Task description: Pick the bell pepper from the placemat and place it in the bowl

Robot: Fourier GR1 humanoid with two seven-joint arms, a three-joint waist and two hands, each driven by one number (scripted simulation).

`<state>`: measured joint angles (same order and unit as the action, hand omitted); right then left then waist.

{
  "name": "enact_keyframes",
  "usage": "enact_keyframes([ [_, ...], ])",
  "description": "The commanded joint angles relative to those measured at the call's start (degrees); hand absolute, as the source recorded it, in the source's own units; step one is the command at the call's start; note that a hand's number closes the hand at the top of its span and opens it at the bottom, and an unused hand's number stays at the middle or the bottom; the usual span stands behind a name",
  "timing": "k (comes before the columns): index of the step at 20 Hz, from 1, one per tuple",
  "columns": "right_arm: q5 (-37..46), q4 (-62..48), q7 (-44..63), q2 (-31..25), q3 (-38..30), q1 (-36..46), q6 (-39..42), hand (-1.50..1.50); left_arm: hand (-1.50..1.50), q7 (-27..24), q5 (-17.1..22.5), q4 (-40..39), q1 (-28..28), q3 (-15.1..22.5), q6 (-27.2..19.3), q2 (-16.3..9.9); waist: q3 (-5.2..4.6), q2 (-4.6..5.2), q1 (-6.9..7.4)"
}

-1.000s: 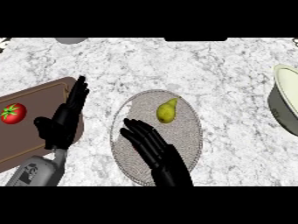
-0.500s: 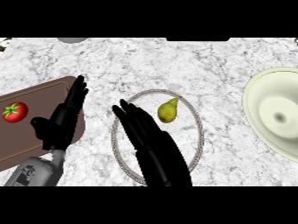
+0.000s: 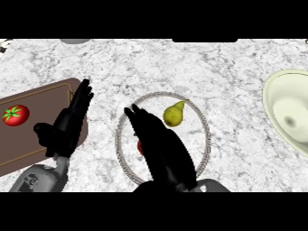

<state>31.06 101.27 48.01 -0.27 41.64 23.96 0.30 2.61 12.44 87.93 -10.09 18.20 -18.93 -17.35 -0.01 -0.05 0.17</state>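
Observation:
A round grey placemat [image 3: 195, 145] lies at the counter's middle. On its far part rests a yellow-green, pear-shaped fruit [image 3: 174, 114]. My right hand [image 3: 163, 151] is stretched over the mat's left half, open with straight fingers, its fingertips just left of that fruit and not touching it. A small red thing [image 3: 140, 146] peeks out at the hand's left edge, mostly hidden under it. The cream bowl [image 3: 296, 118] stands at the right edge, apart from the mat. My left hand [image 3: 66, 128] rests open, fingers up, at the lower left.
A brown cutting board [image 3: 9, 149] lies at the left with a red tomato [image 3: 15, 114] on it, just to the left of my left hand. Bare marble counter [image 3: 240, 94] separates the placemat from the bowl.
My right hand has stretched forward over the placemat, towards the yellow-green fruit. The bowl has come further into view at the right. The left hand has stayed put.

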Motion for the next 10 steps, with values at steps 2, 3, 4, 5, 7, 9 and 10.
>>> enact_keyframes([
  [2, -0.49, -2.95, -4.49, 0.25, -1.11, -3.45, 1.32, -1.50, 0.00, 2.12, -2.51, 2.52, 1.17, -1.69, 1.04, 1.51, 0.02, 0.02, -0.03],
  [3, 0.28, 2.71, -4.00, -1.33, 0.35, -7.04, 2.98, -1.50, 0.00, -0.77, -1.36, -2.86, -0.54, -3.94, 4.25, 1.16, 0.01, 0.03, -0.30],
  [4, 0.02, -1.48, -7.04, -0.88, 0.32, -7.74, 2.08, -1.50, 0.00, 1.77, -2.18, 2.45, 1.83, -2.36, 3.30, 1.04, 0.02, 0.01, -0.08],
  [5, -1.51, 0.60, -6.42, -0.29, -2.22, -6.11, 4.73, -1.50, 0.00, 4.28, -3.93, 0.94, -1.91, -2.10, 1.02, 3.63, 0.02, 0.02, -0.21],
  [7, -1.24, -5.58, -11.45, 0.23, -2.44, -6.59, 0.42, -1.50, 0.00, -3.14, -3.12, -4.53, 0.10, -3.99, 4.23, 4.31, 0.01, 0.10, -0.12],
  [9, -4.20, -0.87, -9.47, 0.24, -3.60, -5.74, 0.97, -1.50, 0.00, -0.08, -5.63, 0.52, 2.04, -2.70, 1.79, 4.52, 0.02, 0.02, -0.03],
  [10, -3.41, 1.91, -9.72, 0.25, -3.15, -8.31, 3.07, -1.50, 0.00, 1.77, -4.23, -1.08, -0.61, -4.91, 4.08, 3.94, 0.01, 0.02, -0.23],
])
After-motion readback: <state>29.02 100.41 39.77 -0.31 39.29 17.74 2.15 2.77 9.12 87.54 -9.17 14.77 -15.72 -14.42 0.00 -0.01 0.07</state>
